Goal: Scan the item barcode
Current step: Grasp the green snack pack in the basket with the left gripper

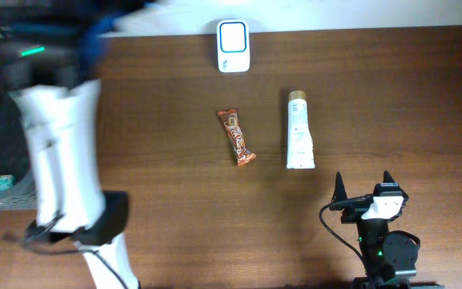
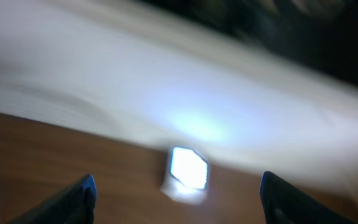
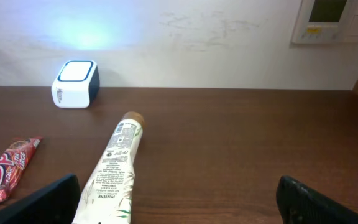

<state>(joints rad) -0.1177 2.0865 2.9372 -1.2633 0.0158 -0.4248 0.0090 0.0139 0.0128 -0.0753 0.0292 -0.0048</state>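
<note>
Two things on the bench (image 1: 391, 96) could be the item, and I cannot tell which is meant. One is a white tube (image 1: 299, 136) with a tan cap, lying just right of the middle of the overhead frame, cap toward the top. The other is a red-orange snack bar (image 1: 236, 136) in a crinkled wrapper, a little apart to its left and slightly tilted. The tube looks light and squeezable, firmer near the cap and flat at the crimped lower end. I would take it across the middle of the body, gently, since the smooth skin could slip or buckle. The right wrist view shows green lettering and small print along it, but I can make out no barcode there. The bar looks lighter still, flat, with a slippery wrapper; a pinch across its narrow width at the middle seems best. The scanner (image 1: 233, 46), a white box with a pale glowing face, stands at the top centre, well apart from both. The right hand (image 1: 362, 178) sits at lower right, below the tube, fingers spread wide and grasping nothing. The left arm (image 1: 62, 160) is a white blur down the left side. Its smeared wrist view shows the left hand (image 2: 176, 182) released and empty, with the scanner ahead.
</note>
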